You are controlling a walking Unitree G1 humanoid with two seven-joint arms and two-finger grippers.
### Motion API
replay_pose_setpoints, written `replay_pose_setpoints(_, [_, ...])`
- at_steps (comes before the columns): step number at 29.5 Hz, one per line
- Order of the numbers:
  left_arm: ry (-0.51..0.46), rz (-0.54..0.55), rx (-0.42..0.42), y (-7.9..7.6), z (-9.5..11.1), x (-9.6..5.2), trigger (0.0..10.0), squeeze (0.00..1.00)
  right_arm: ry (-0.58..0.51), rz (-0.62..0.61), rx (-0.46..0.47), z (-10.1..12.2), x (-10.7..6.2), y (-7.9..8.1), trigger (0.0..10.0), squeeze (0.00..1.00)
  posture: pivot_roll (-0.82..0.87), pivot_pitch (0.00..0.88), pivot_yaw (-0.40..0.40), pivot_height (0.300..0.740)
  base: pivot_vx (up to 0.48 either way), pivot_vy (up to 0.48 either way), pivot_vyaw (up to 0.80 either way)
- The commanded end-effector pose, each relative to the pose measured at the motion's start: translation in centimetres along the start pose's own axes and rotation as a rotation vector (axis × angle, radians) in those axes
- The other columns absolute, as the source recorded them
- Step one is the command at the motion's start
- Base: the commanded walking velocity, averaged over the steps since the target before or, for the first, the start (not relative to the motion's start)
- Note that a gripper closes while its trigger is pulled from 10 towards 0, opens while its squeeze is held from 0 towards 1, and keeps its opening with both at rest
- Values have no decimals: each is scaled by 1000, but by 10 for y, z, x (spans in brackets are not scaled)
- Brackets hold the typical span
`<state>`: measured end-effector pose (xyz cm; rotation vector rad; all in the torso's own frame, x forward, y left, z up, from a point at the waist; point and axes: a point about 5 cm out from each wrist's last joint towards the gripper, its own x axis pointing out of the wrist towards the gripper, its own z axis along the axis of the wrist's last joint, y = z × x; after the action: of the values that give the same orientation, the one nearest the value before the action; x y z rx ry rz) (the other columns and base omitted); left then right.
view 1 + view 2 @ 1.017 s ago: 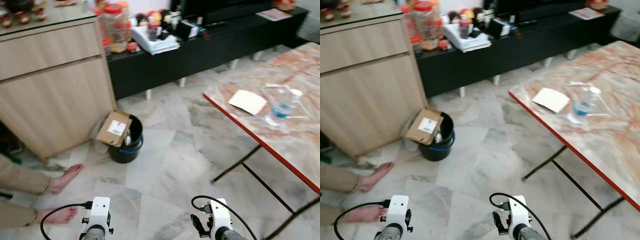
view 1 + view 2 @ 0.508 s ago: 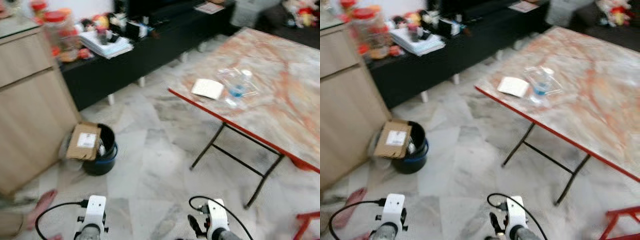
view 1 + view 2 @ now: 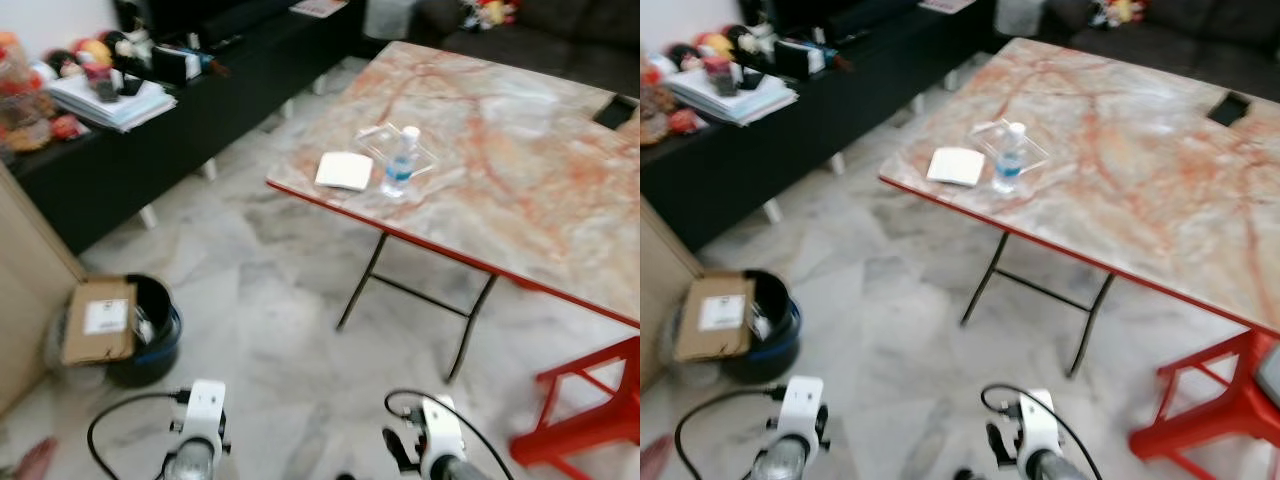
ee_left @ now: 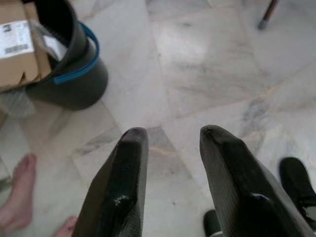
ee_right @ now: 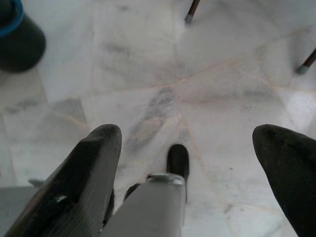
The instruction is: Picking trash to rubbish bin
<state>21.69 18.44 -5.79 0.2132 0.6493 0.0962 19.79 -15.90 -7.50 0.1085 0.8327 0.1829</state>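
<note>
Standing on the marble-topped desk (image 3: 520,150) at the far right, a clear water bottle (image 3: 399,162) rests beside a white paper (image 3: 344,171) and clear plastic wrap (image 3: 385,140). On the floor at left sits the dark rubbish bin (image 3: 150,330) with a cardboard box (image 3: 96,320) leaning on it. Both the left tool (image 4: 170,140) and right tool (image 5: 185,136) hang low over the tiles, fingers apart, holding nothing.
</note>
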Motion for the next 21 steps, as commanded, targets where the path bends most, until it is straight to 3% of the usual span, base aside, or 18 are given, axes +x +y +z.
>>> replay_pose_setpoints(1, [-9, -19, 12, -4, 4, 1, 10000, 0, 9, -18, 7, -3, -2, -5, 10000, 0, 21, 112, -36, 740, 0, 0, -800])
replay_pose_setpoints(21, [-46, -34, 36, -6, 15, 5, 10000, 0, 5, -13, 14, -3, -1, -2, 10000, 0, 27, 111, -22, 740, 0, 0, -800])
